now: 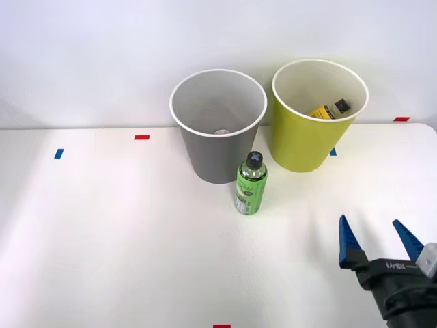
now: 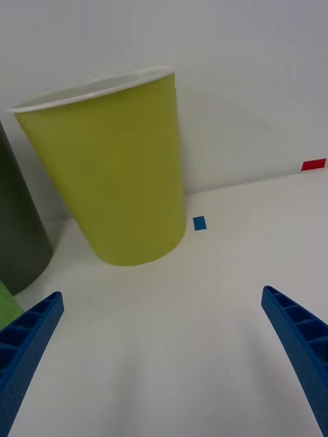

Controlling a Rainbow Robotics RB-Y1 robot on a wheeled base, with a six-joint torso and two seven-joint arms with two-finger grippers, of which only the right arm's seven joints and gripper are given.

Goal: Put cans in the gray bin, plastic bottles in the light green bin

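A green bottle (image 1: 250,184) stood just in front of the gray bin (image 1: 218,130); beside it, the light green bin (image 1: 315,119) held a plastic bottle (image 1: 328,110). The right gripper (image 1: 377,238) was spread, empty.

On the white table (image 1: 136,239), a blue tape square (image 2: 199,222) lies ahead of the gripper (image 1: 370,221); red tape (image 2: 313,164) lies farther right.

I see a flat white table (image 1: 123,239) carrying a tapered gray plastic bin (image 1: 217,140) at twelve o'clock, a lime plastic bin (image 1: 307,137) at one, and a green bottle (image 1: 250,184) touching nothing — small red and blue tape marks (image 1: 141,137) dot the surface.
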